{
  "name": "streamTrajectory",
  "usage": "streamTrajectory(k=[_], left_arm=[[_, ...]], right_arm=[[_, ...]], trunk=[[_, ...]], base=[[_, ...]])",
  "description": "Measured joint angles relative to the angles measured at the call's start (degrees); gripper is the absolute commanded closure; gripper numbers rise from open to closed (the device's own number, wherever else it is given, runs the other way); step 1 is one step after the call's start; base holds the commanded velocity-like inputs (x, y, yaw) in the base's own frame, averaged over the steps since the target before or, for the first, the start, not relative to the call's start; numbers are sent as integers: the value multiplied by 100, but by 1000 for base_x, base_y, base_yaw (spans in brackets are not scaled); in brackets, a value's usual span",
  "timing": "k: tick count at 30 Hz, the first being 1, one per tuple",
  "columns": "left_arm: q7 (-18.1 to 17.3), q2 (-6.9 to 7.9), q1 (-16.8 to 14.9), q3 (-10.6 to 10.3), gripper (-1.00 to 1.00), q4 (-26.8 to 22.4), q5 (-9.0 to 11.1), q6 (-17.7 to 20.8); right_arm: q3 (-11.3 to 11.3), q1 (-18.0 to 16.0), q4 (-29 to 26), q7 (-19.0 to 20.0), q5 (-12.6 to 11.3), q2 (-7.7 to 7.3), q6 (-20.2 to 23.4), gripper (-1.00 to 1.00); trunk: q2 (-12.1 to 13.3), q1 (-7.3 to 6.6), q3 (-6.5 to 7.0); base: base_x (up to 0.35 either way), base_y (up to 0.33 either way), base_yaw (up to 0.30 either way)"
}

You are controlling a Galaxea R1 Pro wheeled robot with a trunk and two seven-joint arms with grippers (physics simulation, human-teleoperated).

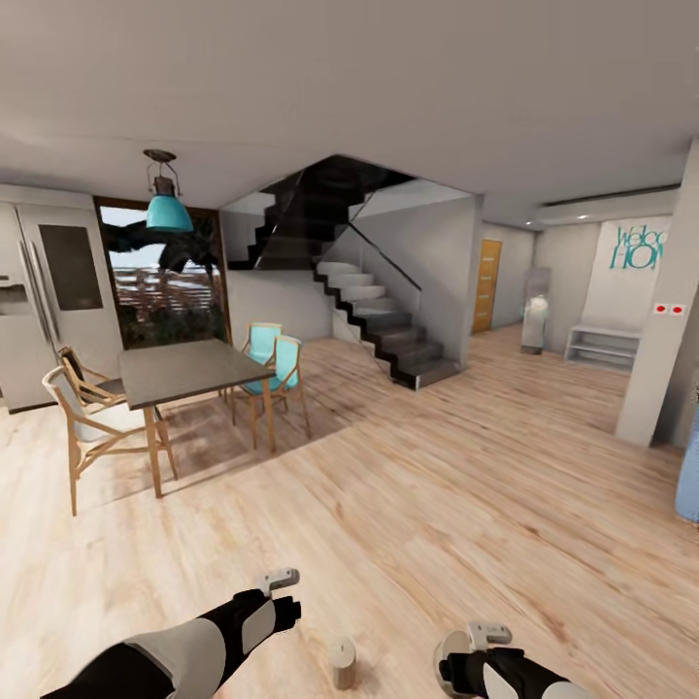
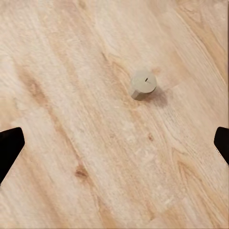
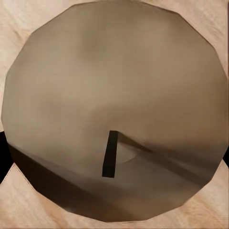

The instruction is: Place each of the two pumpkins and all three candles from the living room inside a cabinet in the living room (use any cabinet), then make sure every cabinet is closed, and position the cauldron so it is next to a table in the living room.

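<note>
**Head view: two candles accounted for, nothing stowed yet**

Item 1. Floor candle (image 1: 343, 663): stands upright on the wood floor (image 1: 437, 485) at bottom centre of the frame, between the two arms and touching neither. The left wrist view has it upper right of centre (image 2: 143, 85), pale top and wick up, well apart from the fingertips.

Item 2. Held candle (image 3: 114, 109): in the right wrist view its round top and dark wick take up nearly the whole frame, with floor at the corners. So close to the camera, it is judged to sit between the fingers.

Item 3. Right gripper (image 1: 474, 652): bottom right of centre, apparently clenched on the held candle.

Item 4. Left gripper (image 1: 288, 594): bottom left of centre, released; its fingertips sit at opposite edges of the left wrist frame with bare floor between.

Item 5. Surroundings: dining table (image 1: 189, 369) at mid-left, stairs (image 1: 379, 320) at centre.

Status, as judged: one candle in hand, one left to pick up. The stowing, cabinet closing and cauldron placement remain to be done.
</note>
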Motion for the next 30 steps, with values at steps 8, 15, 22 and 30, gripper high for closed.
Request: streamTrajectory(k=[8, 15, 22, 30], left_arm=[[0, 0, 0, 2, -100, -1, 1, -1], [0, 0, 1, 3, -100, -1, 0, -5], [1, 0, 0, 1, -100, 1, 0, -7], [0, 0, -2, 0, -100, -1, -5, -110]], right_arm=[[0, 0, 0, -4, -5, -3, 1, 100], [-1, -1, -1, -4, -2, -1, 1, 100], [0, 0, -3, -3, -2, 2, 2, 100], [-1, -1, -1, -4, -1, 2, 1, 100]], trunk=[[0, 1, 36], [1, 3, 57], [0, 2, 58], [1, 3, 58]], base=[[229, 12, -241], [23, 14, -132], [58, 227, -6], [68, 71, 0]])
